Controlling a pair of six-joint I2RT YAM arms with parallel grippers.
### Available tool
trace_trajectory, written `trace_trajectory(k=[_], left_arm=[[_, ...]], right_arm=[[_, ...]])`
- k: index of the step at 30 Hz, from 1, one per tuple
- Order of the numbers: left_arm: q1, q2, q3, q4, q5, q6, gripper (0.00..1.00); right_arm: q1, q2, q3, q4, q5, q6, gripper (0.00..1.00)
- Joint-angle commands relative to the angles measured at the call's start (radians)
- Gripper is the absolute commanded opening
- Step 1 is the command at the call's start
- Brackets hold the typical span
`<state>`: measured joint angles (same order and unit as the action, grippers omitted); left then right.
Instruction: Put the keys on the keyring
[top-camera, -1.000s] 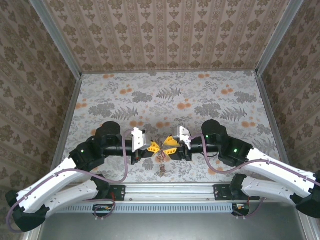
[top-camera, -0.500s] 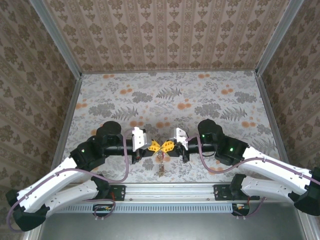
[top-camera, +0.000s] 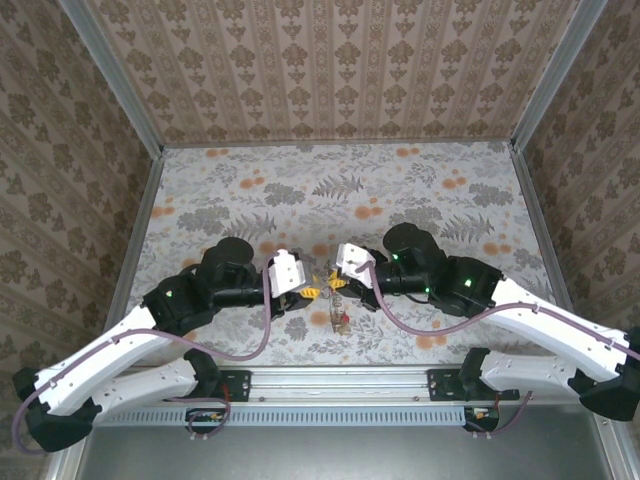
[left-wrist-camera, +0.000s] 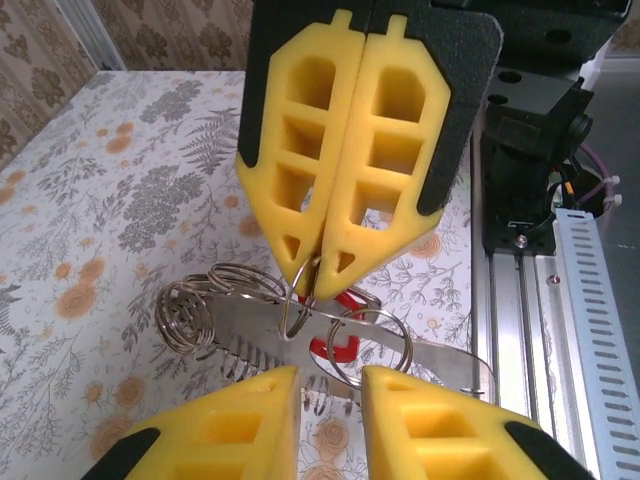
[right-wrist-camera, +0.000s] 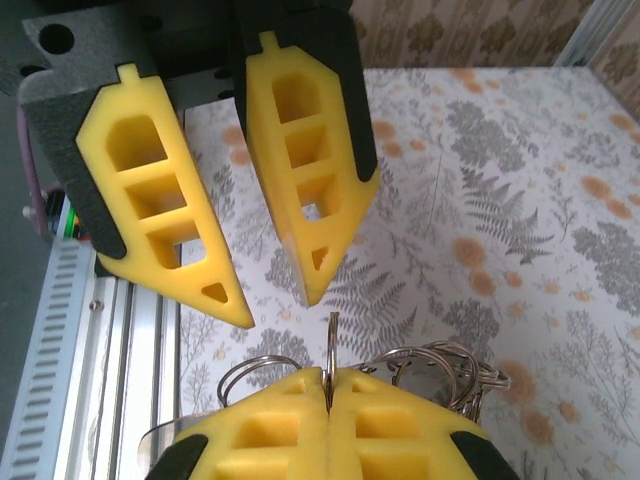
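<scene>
Pinching one thin wire loop of the keyring (right-wrist-camera: 445, 358), your right gripper (top-camera: 338, 285) has its yellow fingers (left-wrist-camera: 390, 150) pressed flat together. In its own wrist view the loop's edge stands up out of the seam between them.

Left gripper (top-camera: 312, 291): its fingers (right-wrist-camera: 170, 230) are parted by a narrow gap, with nothing gripped between the tips. It faces your right gripper tip to tip, just beside it.

Location: both grippers meet over the near middle of the flowered table (top-camera: 400, 190), close to the metal rail (top-camera: 340, 382) along the front edge.

Keyring: it reads as a bunch of silver wire loops, several stacked like a coil. They gather under the right fingertips and spread to either side.

Left wrist view: a flat silver strip (left-wrist-camera: 250, 318) runs across through the loops; you cannot tell from here whether it is a key blade. The red key (left-wrist-camera: 336, 347) sits just behind that strip, directly below the right fingertips, and its head is partly covered by strip and wire. Whether it is threaded onto a loop cannot be told.

From above, the red shows as a small dot in the cluster, which lies a little nearer the rail than the fingertips.
</scene>
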<state>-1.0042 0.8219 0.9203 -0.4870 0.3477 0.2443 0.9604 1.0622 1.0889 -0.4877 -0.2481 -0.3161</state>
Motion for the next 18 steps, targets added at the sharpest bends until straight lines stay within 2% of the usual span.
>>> trace_trajectory(k=[1,6,18], left_arm=[[-0.012,0.012,0.023,0.011,-0.004,0.029,0.24],[-0.018,0.014,0.025,0.027,0.012,0.029,0.27],[-0.037,0.061,0.027,0.057,0.051,0.033,0.27]], right_arm=[[0.008,0.027,0.067,-0.124,0.015,-0.032,0.00],[0.017,0.050,0.100,-0.169,0.008,-0.032,0.00],[0.020,0.030,0.089,-0.115,-0.068,0.001,0.00]])
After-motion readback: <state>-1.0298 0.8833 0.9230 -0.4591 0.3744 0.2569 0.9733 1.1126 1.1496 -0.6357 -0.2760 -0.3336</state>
